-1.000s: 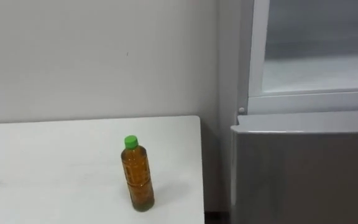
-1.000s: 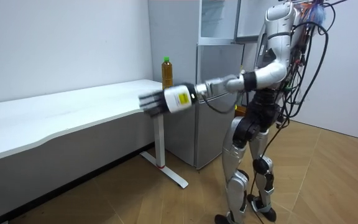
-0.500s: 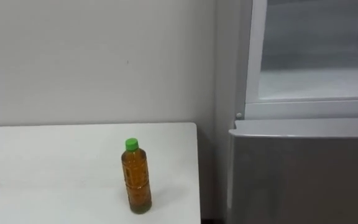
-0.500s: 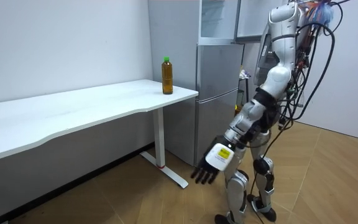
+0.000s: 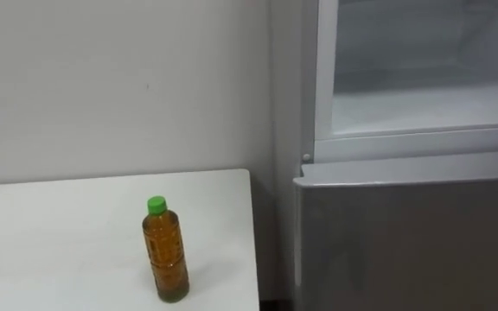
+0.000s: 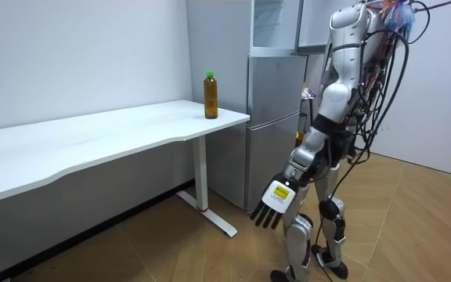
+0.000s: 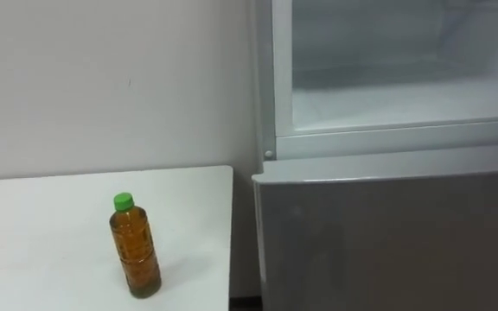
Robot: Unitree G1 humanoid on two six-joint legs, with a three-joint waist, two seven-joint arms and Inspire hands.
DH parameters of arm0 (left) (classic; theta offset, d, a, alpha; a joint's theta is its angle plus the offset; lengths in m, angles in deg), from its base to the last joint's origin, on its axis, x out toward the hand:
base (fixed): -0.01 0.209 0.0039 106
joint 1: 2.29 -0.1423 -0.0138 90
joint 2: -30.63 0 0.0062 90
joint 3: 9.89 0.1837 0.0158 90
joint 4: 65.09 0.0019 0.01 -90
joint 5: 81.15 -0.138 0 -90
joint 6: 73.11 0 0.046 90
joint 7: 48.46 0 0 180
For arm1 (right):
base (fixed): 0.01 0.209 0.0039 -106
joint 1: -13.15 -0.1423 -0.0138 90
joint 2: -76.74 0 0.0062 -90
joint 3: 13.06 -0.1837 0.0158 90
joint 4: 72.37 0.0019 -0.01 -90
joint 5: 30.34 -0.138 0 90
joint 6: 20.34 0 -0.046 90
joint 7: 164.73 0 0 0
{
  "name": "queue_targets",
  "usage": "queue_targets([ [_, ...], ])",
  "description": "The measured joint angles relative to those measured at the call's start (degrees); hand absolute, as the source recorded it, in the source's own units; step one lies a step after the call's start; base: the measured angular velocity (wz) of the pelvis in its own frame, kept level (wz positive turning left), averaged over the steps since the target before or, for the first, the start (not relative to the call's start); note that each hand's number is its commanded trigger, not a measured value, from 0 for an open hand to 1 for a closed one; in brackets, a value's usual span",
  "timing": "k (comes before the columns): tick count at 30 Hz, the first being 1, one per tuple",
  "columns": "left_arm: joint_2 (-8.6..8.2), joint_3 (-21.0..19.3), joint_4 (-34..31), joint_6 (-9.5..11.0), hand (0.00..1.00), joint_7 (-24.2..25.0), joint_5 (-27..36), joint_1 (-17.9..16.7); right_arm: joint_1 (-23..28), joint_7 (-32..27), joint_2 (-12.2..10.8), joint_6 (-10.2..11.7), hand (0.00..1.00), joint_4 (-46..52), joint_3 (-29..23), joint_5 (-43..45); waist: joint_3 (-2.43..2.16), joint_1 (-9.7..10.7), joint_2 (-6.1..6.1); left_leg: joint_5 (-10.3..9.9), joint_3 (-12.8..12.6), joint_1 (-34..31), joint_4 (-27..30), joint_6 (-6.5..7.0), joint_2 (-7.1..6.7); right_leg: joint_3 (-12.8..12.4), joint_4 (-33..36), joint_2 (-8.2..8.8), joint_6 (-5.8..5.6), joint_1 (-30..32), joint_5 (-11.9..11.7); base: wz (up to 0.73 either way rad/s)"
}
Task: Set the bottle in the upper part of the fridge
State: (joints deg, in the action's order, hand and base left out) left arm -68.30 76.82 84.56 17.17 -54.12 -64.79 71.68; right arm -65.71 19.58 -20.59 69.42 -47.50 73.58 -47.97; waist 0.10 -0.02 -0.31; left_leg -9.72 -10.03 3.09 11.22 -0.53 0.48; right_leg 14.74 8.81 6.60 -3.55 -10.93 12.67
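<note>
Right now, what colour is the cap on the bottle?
Bright green cap on the bottle, clearest in the left eye view.

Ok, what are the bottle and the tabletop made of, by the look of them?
Bottle: probably clear plastic with a glossy finish, since the amber liquid shows through its walls. Its green cap looks like opaque plastic. Tabletop: smooth matt white with a thin edge, likely laminate board, though the core cannot be told.
</note>
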Motion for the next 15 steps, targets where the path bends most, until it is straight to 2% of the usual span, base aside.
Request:
queue_targets([
  [4,0.44,1.3,0.0,0.1,0.00,0.1,-2.5,0.8,-1.4,-0.5,-0.4,0.2,0.00,-1.5,1.0,0.4,0.14,1.2,-0.52,0.0,-0.1,0.0,-0.2,0.00,-0.02,-0.1,0.0,0.00,-0.02,0.1,0.0,0.00],
  [9,0.46,1.2,0.0,0.1,0.00,0.3,-2.6,0.8,-2.0,-1.1,-0.4,0.2,0.00,-1.6,2.3,0.3,0.00,1.1,-0.90,0.0,-0.6,-0.2,-0.4,0.00,-0.01,-0.5,0.0,0.06,-0.03,0.9,0.0,-0.04],
  [15,0.45,1.2,0.3,0.1,0.00,1.4,-2.3,0.9,-2.2,-1.2,-0.4,0.2,0.00,-1.7,3.3,0.0,0.10,1.0,-0.79,0.0,-0.6,-0.4,-0.5,0.01,-0.02,-0.5,-0.1,0.06,-0.11,1.0,-0.1,0.00],
])
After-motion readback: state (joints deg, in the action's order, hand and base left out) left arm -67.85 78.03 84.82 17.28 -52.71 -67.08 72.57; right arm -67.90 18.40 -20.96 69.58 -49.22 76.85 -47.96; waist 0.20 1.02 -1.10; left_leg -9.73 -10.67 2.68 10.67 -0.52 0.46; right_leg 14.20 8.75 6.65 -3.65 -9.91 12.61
